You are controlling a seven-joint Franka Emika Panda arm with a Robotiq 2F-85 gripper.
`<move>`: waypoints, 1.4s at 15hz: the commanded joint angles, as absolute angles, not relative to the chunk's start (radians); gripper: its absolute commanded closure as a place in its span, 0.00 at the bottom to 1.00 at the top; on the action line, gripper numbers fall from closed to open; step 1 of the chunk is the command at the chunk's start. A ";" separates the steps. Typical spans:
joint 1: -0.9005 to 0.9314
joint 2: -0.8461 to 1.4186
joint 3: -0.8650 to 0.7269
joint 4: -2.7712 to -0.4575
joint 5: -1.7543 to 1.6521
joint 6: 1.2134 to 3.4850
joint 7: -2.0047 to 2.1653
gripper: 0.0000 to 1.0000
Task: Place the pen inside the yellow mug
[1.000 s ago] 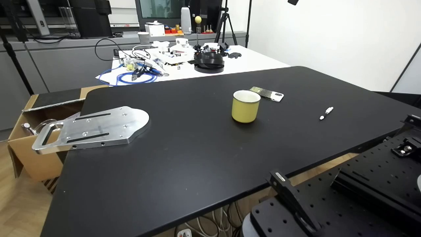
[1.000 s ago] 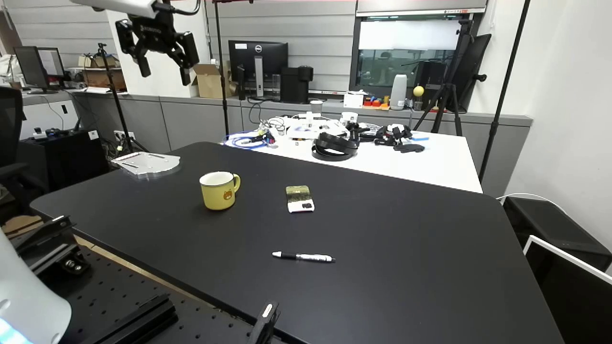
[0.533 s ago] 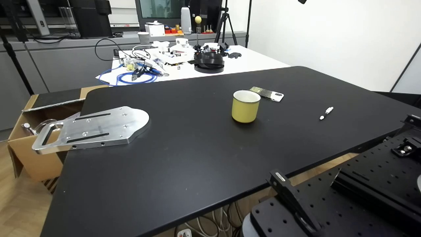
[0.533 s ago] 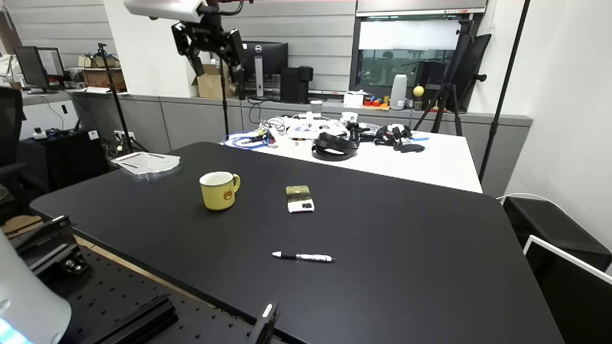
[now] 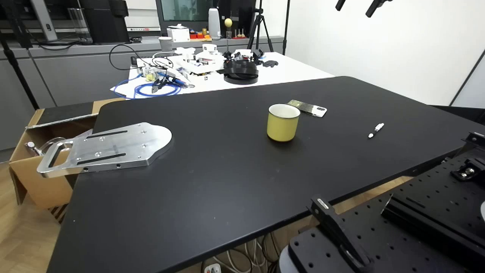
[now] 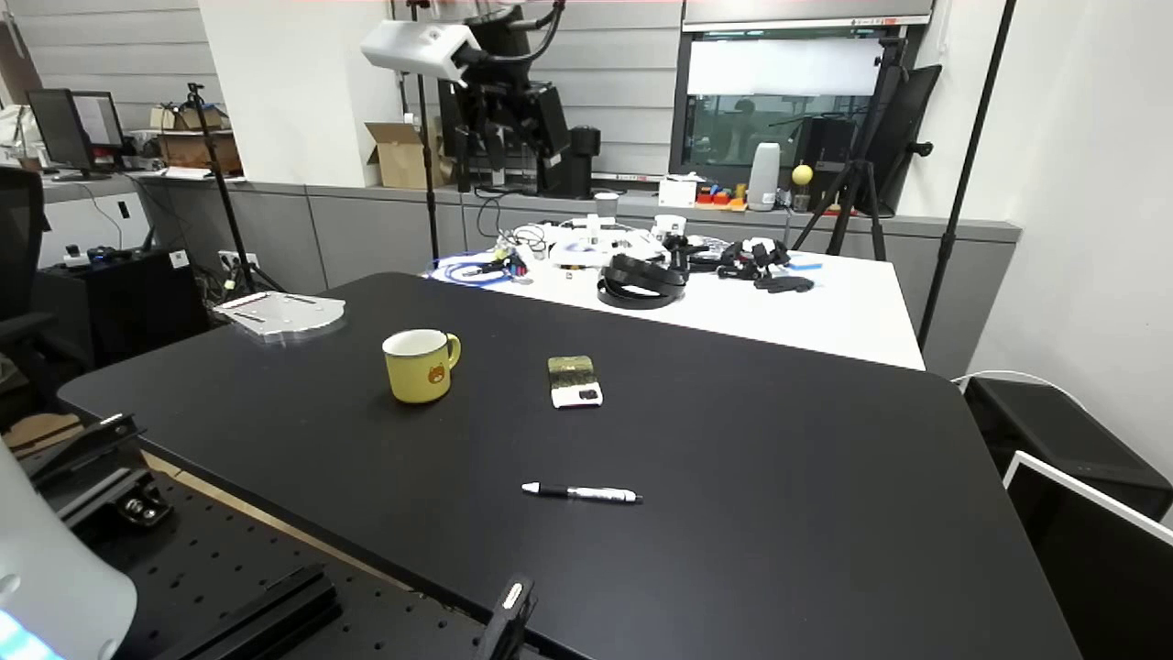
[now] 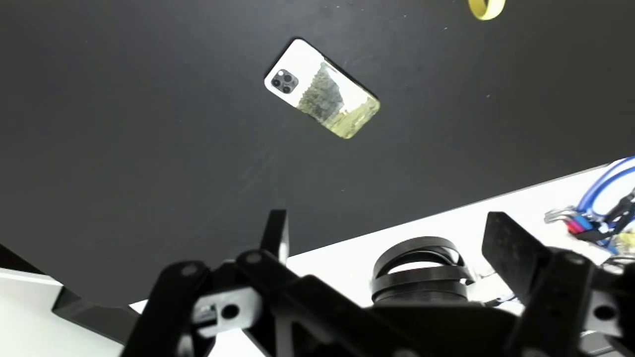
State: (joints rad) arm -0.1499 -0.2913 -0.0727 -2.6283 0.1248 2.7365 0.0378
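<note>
The pen (image 5: 376,130) is white with a black grip and lies flat on the black table, apart from the mug. It also shows in an exterior view (image 6: 600,494) and is out of the wrist view. The yellow mug (image 5: 282,127) stands upright with a pale inside; its handle and a bear print show in an exterior view (image 6: 419,374). In the wrist view only a yellow curved part of it (image 7: 488,14) shows at the top edge. My gripper (image 7: 388,218) is open and empty, high above the table's far side; its fingertips show at the top in an exterior view (image 5: 354,11).
A phone (image 6: 575,381) lies flat near the mug and shows in the wrist view (image 7: 322,89). A metal plate (image 5: 121,146) with a handle overhangs the table's edge. Behind, a white table (image 6: 825,312) holds black bands (image 6: 641,281), cables and tools.
My gripper has moved right and somewhat down in an exterior view and has turned. Both fingertips now show at the top of an exterior view. The pen, mug and phone have not moved.
</note>
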 commanded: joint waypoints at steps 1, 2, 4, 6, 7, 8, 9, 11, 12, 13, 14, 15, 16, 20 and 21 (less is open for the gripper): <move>-0.219 -0.237 -0.080 -2.628 0.083 2.782 0.189 0.00; -0.238 -0.227 -0.084 -2.641 0.082 2.798 0.218 0.00; -0.275 -0.205 -0.084 -2.663 0.071 2.823 0.289 0.00; -0.302 -0.181 -0.090 -2.689 0.067 2.845 0.359 0.00; -0.312 -0.166 -0.093 -2.705 0.071 2.859 0.390 0.00; -0.324 -0.152 -0.093 -2.716 0.069 2.866 0.430 0.00; -0.344 -0.130 -0.086 -2.728 0.043 2.884 0.485 0.00; -0.373 -0.095 -0.087 -2.743 0.003 2.907 0.589 0.00; -0.382 -0.079 -0.091 -2.747 -0.018 2.916 0.646 0.00; -0.385 -0.062 -0.097 -2.750 -0.028 2.919 0.696 0.00; -0.383 -0.044 -0.106 -2.751 -0.041 2.917 0.750 0.00; -0.376 -0.026 -0.118 -2.750 -0.048 2.913 0.800 0.00; -0.359 -0.010 -0.132 -2.749 -0.024 2.905 0.830 0.00; -0.300 0.056 -0.172 -2.746 0.111 2.913 0.887 0.00; -0.287 0.069 -0.176 -2.744 0.158 2.918 0.876 0.00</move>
